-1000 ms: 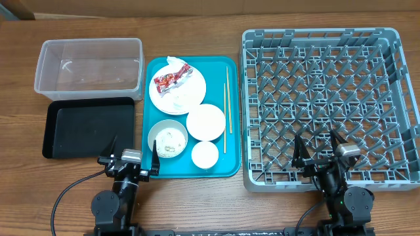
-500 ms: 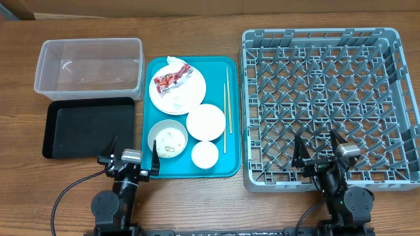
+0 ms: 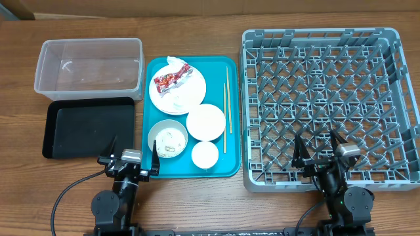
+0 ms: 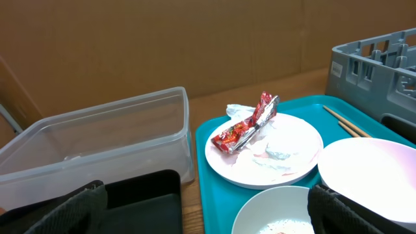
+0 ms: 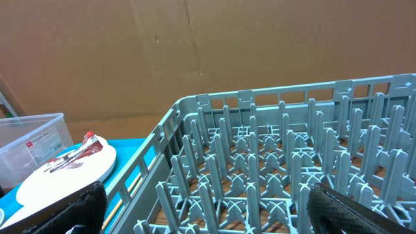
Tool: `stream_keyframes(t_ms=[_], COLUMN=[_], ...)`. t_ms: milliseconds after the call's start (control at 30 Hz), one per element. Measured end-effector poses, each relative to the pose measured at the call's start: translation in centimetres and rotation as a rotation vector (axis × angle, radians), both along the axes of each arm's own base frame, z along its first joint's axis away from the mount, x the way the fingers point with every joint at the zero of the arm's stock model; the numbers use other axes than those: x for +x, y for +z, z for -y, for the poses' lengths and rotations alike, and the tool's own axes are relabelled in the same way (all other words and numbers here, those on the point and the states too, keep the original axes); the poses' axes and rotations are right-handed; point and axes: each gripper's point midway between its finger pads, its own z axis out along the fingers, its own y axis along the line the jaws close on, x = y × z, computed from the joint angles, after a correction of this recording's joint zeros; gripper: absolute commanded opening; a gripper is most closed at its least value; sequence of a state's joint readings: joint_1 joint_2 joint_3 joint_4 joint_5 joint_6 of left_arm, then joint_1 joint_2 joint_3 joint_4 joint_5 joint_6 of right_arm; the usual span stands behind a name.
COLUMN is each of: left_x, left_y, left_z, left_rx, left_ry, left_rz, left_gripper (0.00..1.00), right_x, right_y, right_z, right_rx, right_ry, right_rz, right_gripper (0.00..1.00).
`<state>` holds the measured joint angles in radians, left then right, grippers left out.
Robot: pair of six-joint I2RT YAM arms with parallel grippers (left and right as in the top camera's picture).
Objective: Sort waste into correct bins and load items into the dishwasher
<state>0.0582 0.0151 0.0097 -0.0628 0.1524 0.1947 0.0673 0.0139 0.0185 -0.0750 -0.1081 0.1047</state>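
On the teal tray (image 3: 216, 72) a white plate (image 3: 195, 88) holds the red-and-white wrapper (image 3: 169, 79) and crumpled napkins (image 3: 176, 63). In front of it are an empty bowl (image 3: 205, 122), a bowl with rice grains (image 3: 167, 139) and a small cup (image 3: 204, 155). The chopsticks (image 3: 227, 108) lie along the tray's right side. The grey dish rack (image 3: 321, 34) stands to the right. My left gripper (image 3: 131, 151) is open and empty near the tray's front left corner; in its wrist view (image 4: 208, 218) the rice bowl (image 4: 279, 208) lies between the fingers. My right gripper (image 3: 317, 149) is open and empty over the rack's front edge (image 5: 208, 214).
A clear plastic tub (image 3: 88, 65) stands at the back left, with a black tray (image 3: 88, 128) in front of it. Both hold nothing that I can see. Brown cardboard walls the far side. Bare wooden table runs along the front edge.
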Motion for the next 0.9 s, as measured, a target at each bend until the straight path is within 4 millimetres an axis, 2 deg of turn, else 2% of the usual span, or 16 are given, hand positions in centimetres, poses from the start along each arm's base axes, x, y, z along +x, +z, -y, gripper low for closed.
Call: stream_keyframes(t_ms=[433,600,767,900], left_x=[0.0,0.1,0.0,0.0], left_y=[0.2,1.4,2.6,2.9], left_z=[0.0,0.0,0.0,0.0], left_rx=[-0.017,-0.066,-0.118,-0.139], left_ry=[0.001,0.003,0.001,0.000], left_rz=[0.006,0.053,0.097,0.106], left_gripper=[1.00,1.00,1.00,1.00], right_x=[0.0,0.0,0.0,0.0], right_y=[0.1,0.2,1.3,1.4], right_z=[0.0,0.0,0.0,0.0], right_rx=[0.000,0.000,0.004,0.004], right_ry=[0.000,0.000,0.000,0.000], right_rz=[0.005,0.010,0.052,0.058], right_gripper=[1.00,1.00,1.00,1.00])
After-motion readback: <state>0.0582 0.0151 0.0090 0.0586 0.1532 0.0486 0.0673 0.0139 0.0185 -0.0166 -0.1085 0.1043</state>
